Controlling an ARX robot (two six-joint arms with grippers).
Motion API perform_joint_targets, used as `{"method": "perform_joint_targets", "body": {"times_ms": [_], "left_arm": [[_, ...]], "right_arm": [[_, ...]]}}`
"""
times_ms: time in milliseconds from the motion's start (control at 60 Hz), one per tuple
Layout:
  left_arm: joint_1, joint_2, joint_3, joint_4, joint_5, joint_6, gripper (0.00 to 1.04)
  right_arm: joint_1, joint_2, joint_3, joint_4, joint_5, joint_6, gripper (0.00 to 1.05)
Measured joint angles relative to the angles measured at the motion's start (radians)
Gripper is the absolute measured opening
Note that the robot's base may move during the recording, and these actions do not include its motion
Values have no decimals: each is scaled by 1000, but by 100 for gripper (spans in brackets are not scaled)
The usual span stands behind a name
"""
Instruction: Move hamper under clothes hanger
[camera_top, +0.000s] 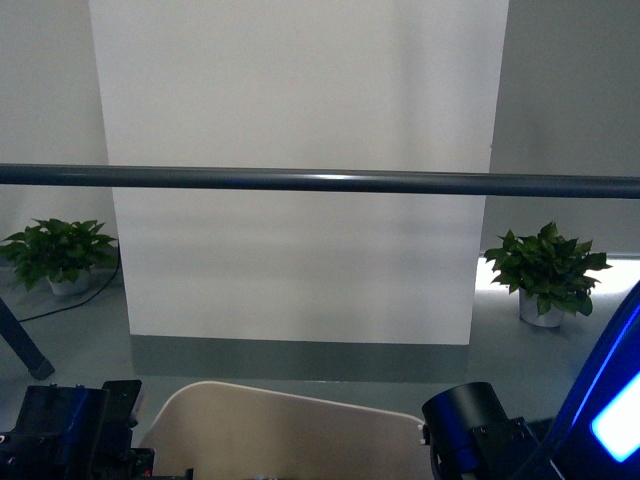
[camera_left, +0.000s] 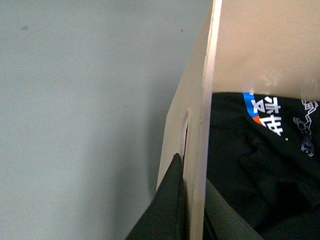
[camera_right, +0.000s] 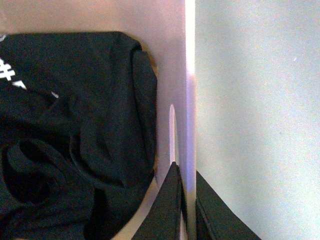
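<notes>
the hamper (camera_top: 290, 428) sits low in the front view, close in between my two arms, with only its beige rim showing. all i can see inside it is a crumpled black t-shirt (camera_right: 75, 140), so i judge it light. the thin plastic wall looks smooth and a little flexible, though, and it could bow or slip if i drag on one side only. the sensible hold is the rim wall by each handle cut-out (camera_left: 185, 132), and i have that. the left gripper (camera_left: 194, 202) is clamped on the wall, one finger outside and one inside. the right gripper (camera_right: 186, 202) pinches the opposite wall the same way, right by its own cut-out. the clothes hanger (camera_top: 320, 181) shows as one dark rail across the front view, seemingly farther out than the hamper's far rim, so i judge the hamper is not yet under it. beyond stand a white panel (camera_top: 300, 150), a left plant (camera_top: 58, 255) and a right plant (camera_top: 545, 270).
</notes>
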Motion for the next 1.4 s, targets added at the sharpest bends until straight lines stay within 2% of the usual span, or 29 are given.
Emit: {"method": "perform_joint_targets", "body": {"times_ms": [33,150,667,950,1400], "left_arm": [[-4,-16,-22,2,-2,-4,4],[-8,-49,-68,0,-3,-8,4],[32,-209,-341,-113,60,56,4],[36,-203,-385,-99,65,56,4],[41,-40,-372,-26,79,30,4]], "right_arm": [[6,-5,-22,43,16,16,3],[15,-25,-56,54,17,34,3],[55,-138,-226,-2,-96,101,3],[59,-153,-259,-3,-102,101,3],[58,-64,-270,42,-93,98,3]]}}
